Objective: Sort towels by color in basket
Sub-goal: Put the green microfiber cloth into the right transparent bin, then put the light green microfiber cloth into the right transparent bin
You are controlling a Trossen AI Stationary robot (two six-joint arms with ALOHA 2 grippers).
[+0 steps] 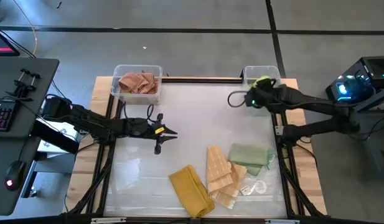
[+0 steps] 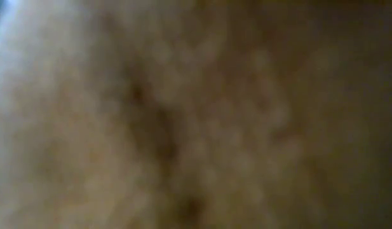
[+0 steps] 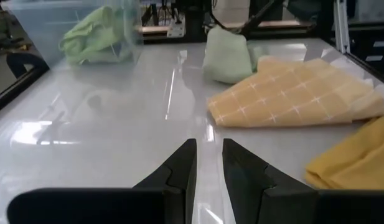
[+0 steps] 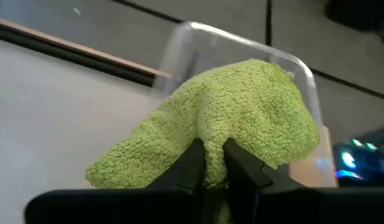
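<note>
My right gripper (image 1: 256, 87) is shut on a light green towel (image 4: 241, 118) at the clear bin (image 1: 261, 76) at the table's far right corner. My left gripper (image 1: 171, 132) is empty over the bare table left of centre, its fingers (image 3: 185, 165) only a narrow gap apart. Salmon pink towels (image 1: 138, 82) lie in the clear bin (image 1: 120, 93) at the far left. A mustard yellow towel (image 1: 192, 190), a pale orange checked towel (image 1: 220, 174) and a sage green towel (image 1: 249, 155) lie flat on the table at the near right. The low view shows only blur. My right gripper pinches a bunched fold of the light green towel (image 4: 213, 134) between its two fingers, several layers by the look of it. The towel bulges up past the fingertips and droops to both sides. It shows inside the bin's walls in the left wrist view (image 3: 95, 37); whether it touches the bin's floor I cannot tell.
A small clear plastic piece (image 1: 254, 186) lies near the checked towel at the near right. Wooden table edges (image 1: 98, 124) flank the white work surface. A desk with keyboard and mouse (image 1: 5, 118) stands left of the table.
</note>
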